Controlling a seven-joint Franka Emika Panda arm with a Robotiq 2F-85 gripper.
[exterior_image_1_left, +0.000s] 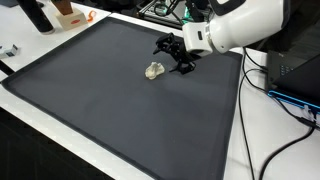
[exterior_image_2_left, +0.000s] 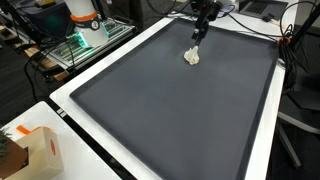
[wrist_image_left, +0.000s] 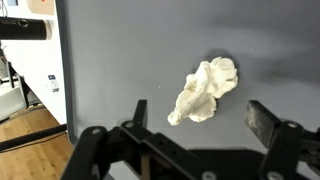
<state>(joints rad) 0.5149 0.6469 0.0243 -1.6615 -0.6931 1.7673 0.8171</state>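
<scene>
Gripper (exterior_image_1_left: 170, 58) seen spread wide, empty, poised just above crumpled white wad (wrist_image_left: 205, 90) | grey mat (exterior_image_2_left: 170, 110) lain beneath wad | wad judged untouched: no grasp made, nothing lifted.

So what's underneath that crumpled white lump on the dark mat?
The crumpled white lump rests on the dark grey mat, which covers a white table. The patch of mat right below it is covered, so anything tucked under there cannot be seen.
</scene>
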